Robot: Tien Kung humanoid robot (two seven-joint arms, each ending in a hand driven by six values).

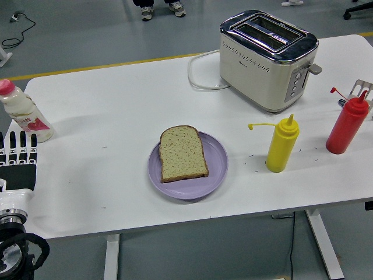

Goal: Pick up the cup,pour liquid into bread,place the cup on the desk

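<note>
A slice of brown bread [182,153] lies on a purple plate [216,169] at the table's middle front. A yellow squeeze bottle [282,145] with its cap off stands right of the plate, and a red squeeze bottle [347,123] stands farther right. No cup shows. My left hand [18,154] rests at the table's left edge, fingers straight and spread, holding nothing, just below a milk bottle [22,112] with a pink cap. My right hand is out of view.
A cream and chrome toaster [268,57] stands at the back right, its white cord [201,73] looping left of it. A metal object [361,89] shows at the right edge behind the red bottle. A person's feet [160,8] show beyond the table's far side.
</note>
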